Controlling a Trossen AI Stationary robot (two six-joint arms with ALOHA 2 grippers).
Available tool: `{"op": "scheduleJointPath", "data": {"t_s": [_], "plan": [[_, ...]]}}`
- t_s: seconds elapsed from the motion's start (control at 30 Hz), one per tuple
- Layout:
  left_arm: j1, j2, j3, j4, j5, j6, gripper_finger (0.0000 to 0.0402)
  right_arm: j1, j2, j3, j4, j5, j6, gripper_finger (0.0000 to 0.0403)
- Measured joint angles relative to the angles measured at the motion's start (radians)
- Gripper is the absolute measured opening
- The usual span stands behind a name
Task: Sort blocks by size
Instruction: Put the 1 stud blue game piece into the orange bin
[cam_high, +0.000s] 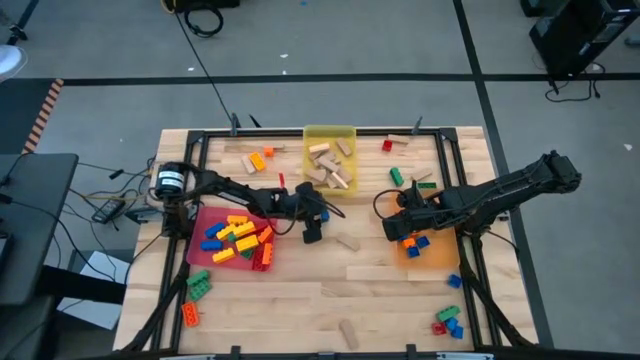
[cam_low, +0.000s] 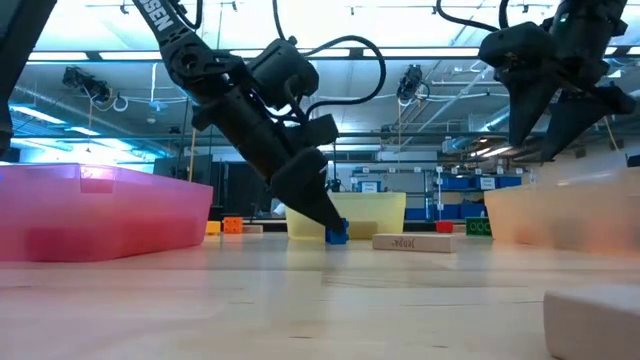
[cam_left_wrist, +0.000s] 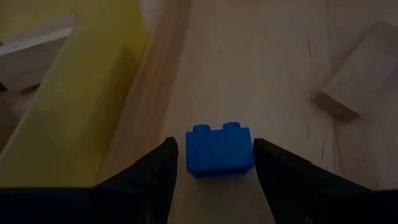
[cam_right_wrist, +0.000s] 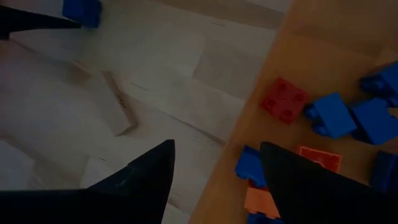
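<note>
A small blue studded brick (cam_left_wrist: 219, 149) stands on the wooden table beside the yellow tray (cam_left_wrist: 74, 106), studs pointing away from the camera. My left gripper (cam_left_wrist: 214, 180) is open and slants down over it, one finger on each side of the brick, with a thin gap showing. The low view shows the fingertips (cam_low: 322, 208) down at the brick (cam_low: 337, 232). My right gripper (cam_right_wrist: 217, 180) is open with nothing between its fingers. It hovers over the left edge of the orange tray (cam_high: 440, 255), which holds blue, red and orange bricks (cam_right_wrist: 336, 115).
The red tray (cam_high: 205, 215) holds yellow, blue and red bricks. The yellow tray (cam_high: 330, 135) holds tan wooden blocks. One wooden block (cam_high: 347, 242) lies between the grippers. Loose bricks lie near left (cam_high: 195, 285), near right (cam_high: 448, 320) and far left (cam_high: 255, 160).
</note>
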Motion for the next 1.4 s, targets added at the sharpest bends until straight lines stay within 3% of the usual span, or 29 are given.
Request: {"op": "scheduleJointPath", "data": {"t_s": [0.33,0.63,1.07,1.27,1.4], "plan": [[0.000,0.005,0.000,0.012,0.002,0.051,0.0203,0.000,0.000,0.000,0.003,-0.001,0.000,0.0248],[-0.004,0.005,0.000,0.015,0.004,0.050,0.0141,0.000,0.000,0.000,0.006,-0.017,0.000,0.0247],[-0.049,-0.024,0.084,0.010,0.053,0.042,0.0152,0.004,-0.049,0.003,0.027,-0.036,-0.053,0.0248],[-0.056,-0.102,0.176,0.006,0.072,0.026,0.0154,0.058,-0.164,0.077,0.046,0.147,-0.176,0.0245],[-0.029,-0.171,0.244,-0.033,0.070,-0.087,0.0155,0.091,-0.244,0.103,0.113,0.252,-0.319,0.0246]]}}
